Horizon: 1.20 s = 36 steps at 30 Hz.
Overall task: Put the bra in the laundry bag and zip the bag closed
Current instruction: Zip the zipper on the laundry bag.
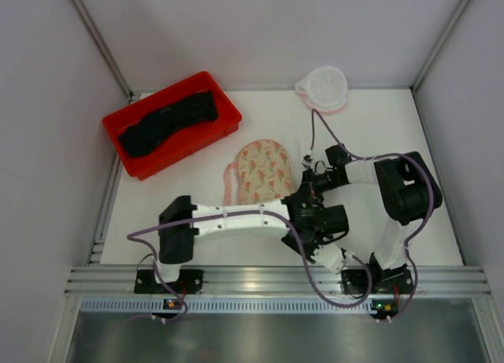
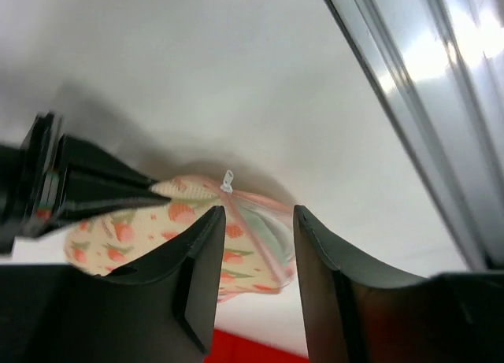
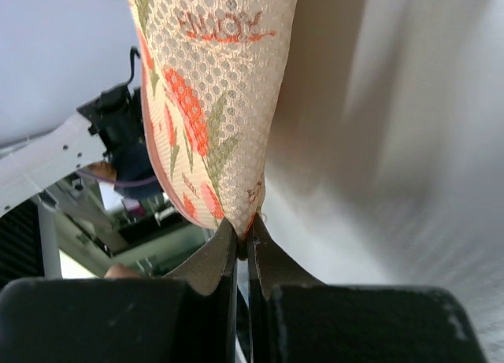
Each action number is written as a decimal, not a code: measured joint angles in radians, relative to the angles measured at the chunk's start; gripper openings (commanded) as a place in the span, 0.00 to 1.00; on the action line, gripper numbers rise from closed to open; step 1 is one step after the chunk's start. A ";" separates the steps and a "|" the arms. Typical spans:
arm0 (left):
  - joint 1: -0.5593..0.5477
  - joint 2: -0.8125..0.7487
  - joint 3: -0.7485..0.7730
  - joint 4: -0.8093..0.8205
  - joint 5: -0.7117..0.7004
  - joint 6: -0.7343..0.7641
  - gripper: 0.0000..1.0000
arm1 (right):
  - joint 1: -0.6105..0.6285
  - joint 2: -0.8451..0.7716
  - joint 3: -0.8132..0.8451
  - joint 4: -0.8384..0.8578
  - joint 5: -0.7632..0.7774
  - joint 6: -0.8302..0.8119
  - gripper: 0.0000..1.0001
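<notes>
Looking from above, I see a black cloth item lying in the red tray (image 1: 186,152) at the far left of the table (image 1: 378,142), and a white piece (image 1: 323,86) well apart from it at the far edge. Nearer to me lies the peach patterned laundry bag, and both arms meet at its right side. On the left wrist view, the left gripper (image 2: 258,213) is released, its fingers apart, with a white zip pull (image 2: 227,179) just beyond them. On the right wrist view, the right gripper (image 3: 242,235) is clenched on the edge of the peach patterned laundry bag.
</notes>
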 measured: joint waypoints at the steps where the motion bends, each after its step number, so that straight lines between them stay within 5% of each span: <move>1: 0.014 -0.065 -0.029 0.042 0.027 -0.046 0.45 | -0.008 -0.004 -0.015 0.030 0.010 0.021 0.00; 7: 0.237 -0.335 -0.248 0.327 0.176 -0.359 0.46 | -0.105 -0.137 -0.176 0.188 0.101 0.167 0.00; 11: 0.437 -0.509 -0.507 0.565 0.216 -0.563 0.62 | -0.167 -0.269 -0.270 0.293 0.190 0.318 0.00; 17: 0.456 -0.764 -0.829 0.827 0.196 -0.821 0.63 | -0.151 -0.283 -0.291 0.409 0.307 0.491 0.00; 19: 0.454 -0.772 -0.860 0.872 0.181 -0.895 0.55 | -0.145 -0.264 -0.291 0.426 0.341 0.535 0.00; 30: 0.457 -0.588 -0.891 1.018 -0.004 -1.252 0.58 | -0.011 -0.134 -0.163 0.404 0.484 0.708 0.00; 36: 0.472 -0.493 -0.854 1.020 -0.081 -1.322 0.43 | 0.062 -0.130 -0.106 0.397 0.526 0.777 0.00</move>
